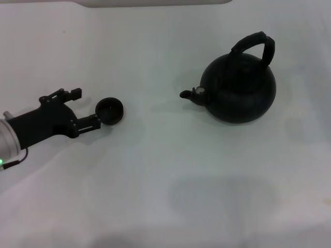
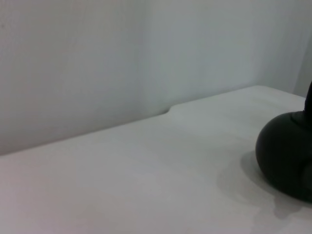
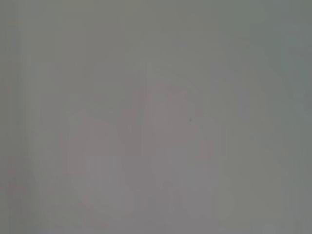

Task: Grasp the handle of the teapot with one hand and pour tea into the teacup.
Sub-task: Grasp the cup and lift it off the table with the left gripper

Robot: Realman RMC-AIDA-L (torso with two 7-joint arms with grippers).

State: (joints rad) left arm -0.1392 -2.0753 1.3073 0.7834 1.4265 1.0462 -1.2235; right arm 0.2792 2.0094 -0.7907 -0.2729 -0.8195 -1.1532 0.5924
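Observation:
The matte-black teapot point(image 1: 239, 90) stands upright on the white table at the right, its spout point(image 1: 191, 94) pointing left. Its arched handle point(image 1: 254, 44) rises over the top, with nothing holding it. The tiny dark teacup point(image 1: 110, 111) sits at left centre. My left gripper point(image 1: 88, 107) lies low at the far left, open and empty; its nearer fingertip is right beside the cup's left side, and I cannot tell if they touch. Part of the teapot's body also shows in the left wrist view point(image 2: 287, 161). My right gripper is out of view.
The white table point(image 1: 170, 170) stretches between cup and teapot and toward me. A shallow cut-out runs along the far edge. The left wrist view shows the table's far edge point(image 2: 168, 109) and a plain wall. The right wrist view shows only a blank pale surface.

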